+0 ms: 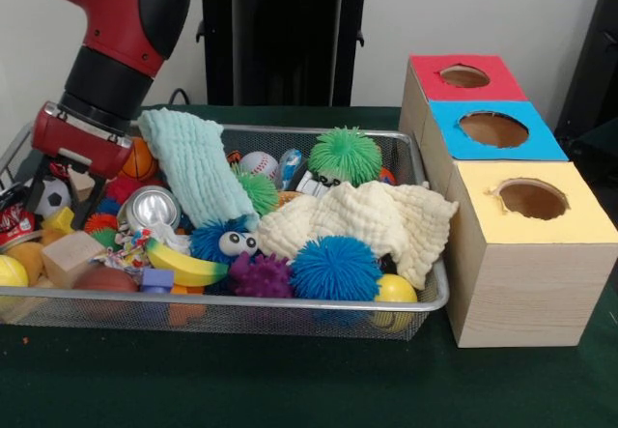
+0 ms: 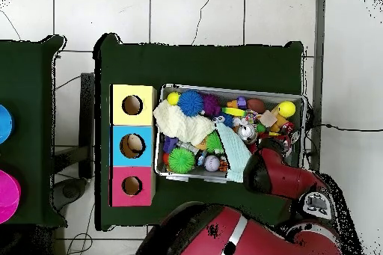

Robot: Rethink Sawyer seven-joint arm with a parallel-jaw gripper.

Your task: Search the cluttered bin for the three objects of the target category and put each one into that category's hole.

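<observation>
The bin (image 1: pixel 425 298) sits on the table (image 1: pixel 290 380) beside the box's red-edged hole (image 1: pixel 464 76). The claw (image 1: pixel 43 182) reaches into its cluttered end; I cannot tell its state.

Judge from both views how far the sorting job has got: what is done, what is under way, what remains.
Done: nothing that shows; the red hole looks empty from the front. Under way: the gripper is down in the bin at its crowded end, beside the basketball; whether it holds anything cannot be told. Left: finding the orange figures, none plainly visible under the cloths and balls, and dropping them in the red hole.
</observation>
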